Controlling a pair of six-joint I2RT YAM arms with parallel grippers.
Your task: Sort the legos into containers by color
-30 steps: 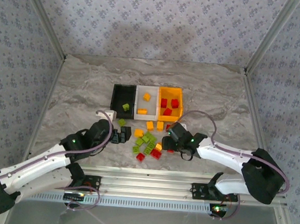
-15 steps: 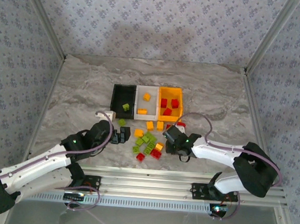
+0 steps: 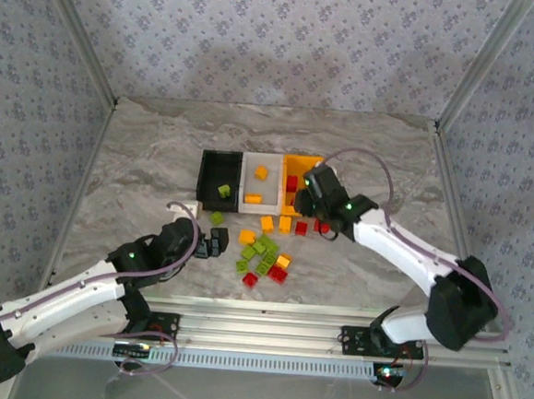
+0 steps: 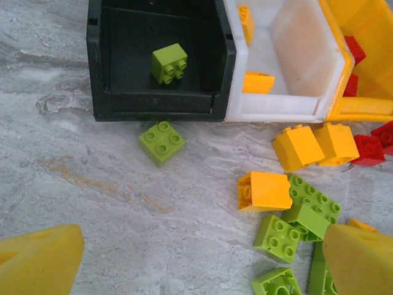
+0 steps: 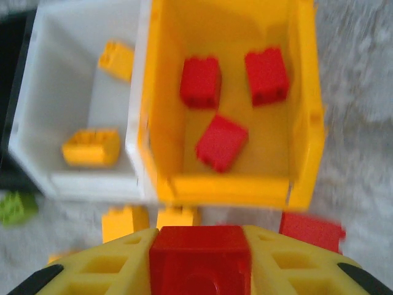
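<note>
left gripper (image 4: 198, 255) spread wide, arm low | right gripper (image 5: 200, 267) clamping red lego (image 5: 199, 247), arm extended

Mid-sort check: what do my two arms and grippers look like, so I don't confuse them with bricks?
The left arm and right arm have white links, black joints, a small green light near each wrist and a pale lilac cable looping alongside. The left gripper and right gripper look black from above; the wrist cameras show chunky yellow fingers.
</note>
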